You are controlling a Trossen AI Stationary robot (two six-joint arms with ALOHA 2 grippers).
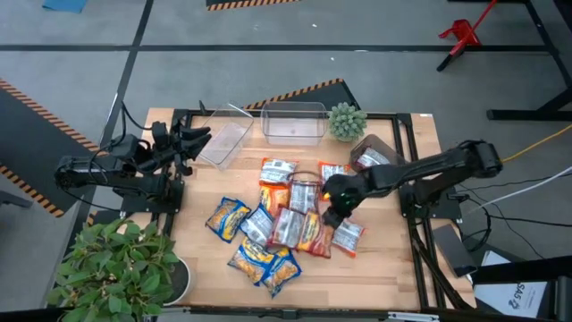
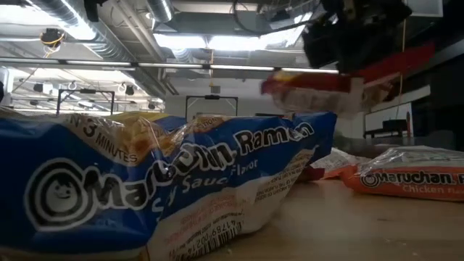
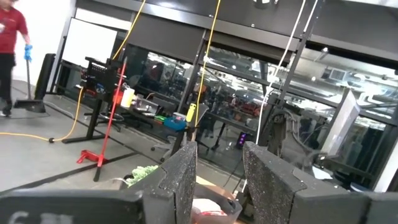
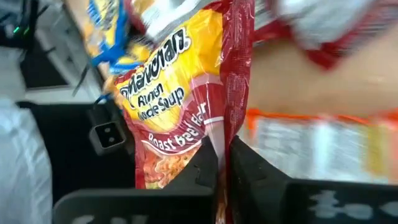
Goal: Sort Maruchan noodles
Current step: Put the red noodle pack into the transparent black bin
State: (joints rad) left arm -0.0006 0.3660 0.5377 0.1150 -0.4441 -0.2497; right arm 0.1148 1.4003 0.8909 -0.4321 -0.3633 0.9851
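Observation:
The Maruchan noodle packets (image 1: 268,228) lie in a loose pile at the table's middle: yellow-and-blue, orange, and red-and-silver ones. A blue packet (image 2: 159,196) fills the front of the low view. My right gripper (image 1: 335,213) reaches in from the right and is shut on a red-and-yellow roast beef packet (image 4: 180,106), which the low view shows raised as the red packet (image 2: 341,81). My left gripper (image 3: 217,180) waits open above the table's far left corner (image 1: 189,141), touching nothing. My right gripper pinches the red-and-yellow packet between its two fingers (image 4: 205,165) on a red edge strip (image 4: 219,134) at one end. The packet stretches away from the fingertips. In the low view it is lifted clear of the table, roughly level above the other packets.
Two clear bins stand at the far edge, one tilted (image 1: 223,141) and one upright (image 1: 293,122). A small green spiky plant (image 1: 346,119) is beside them, with another container (image 1: 374,154) to its right. A large potted plant (image 1: 125,264) crowds the near left corner.

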